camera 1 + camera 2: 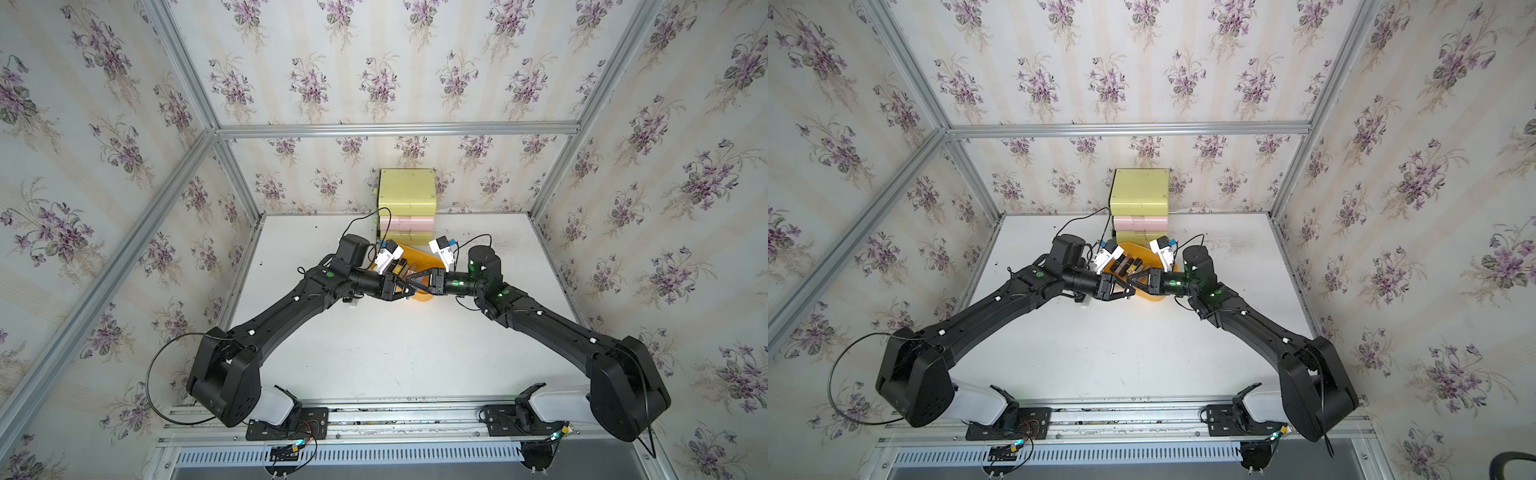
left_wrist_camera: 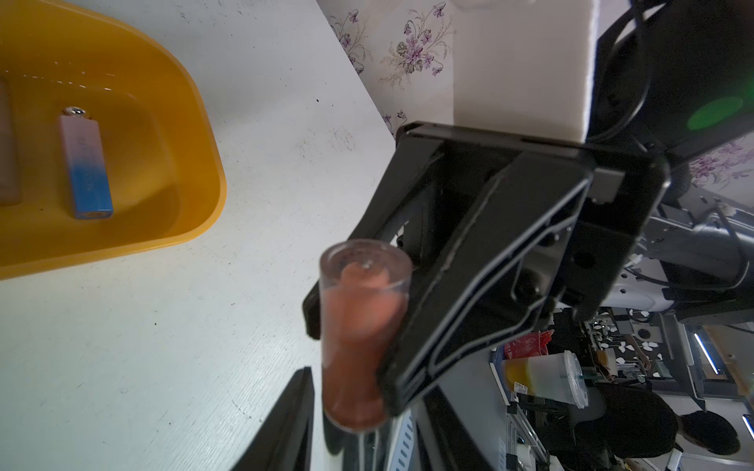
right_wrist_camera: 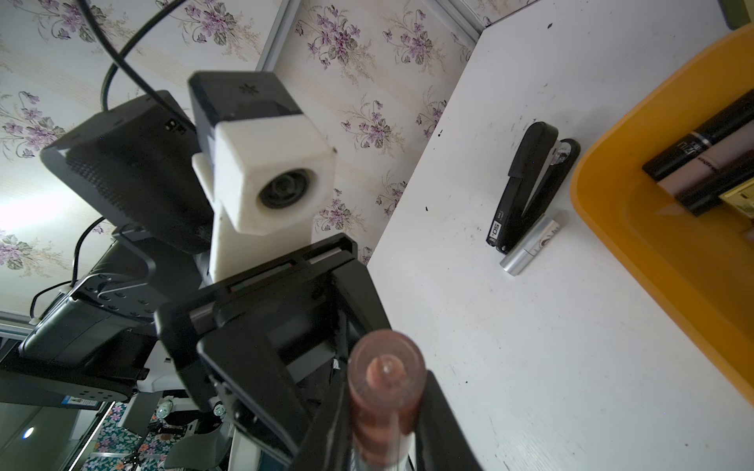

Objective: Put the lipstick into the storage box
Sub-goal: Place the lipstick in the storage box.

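The right fingers (image 2: 469, 285) are clamping the seemingly light, slick, rigid lipstick (image 2: 359, 326) mid-barrel, judged the soundest hold; the left fingers (image 2: 293, 416) are standing parted.

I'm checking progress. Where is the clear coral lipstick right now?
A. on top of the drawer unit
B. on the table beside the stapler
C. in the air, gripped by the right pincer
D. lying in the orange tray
C: the right pincer is clamped around the lipstick, which is held off the table and apart from the storage box.
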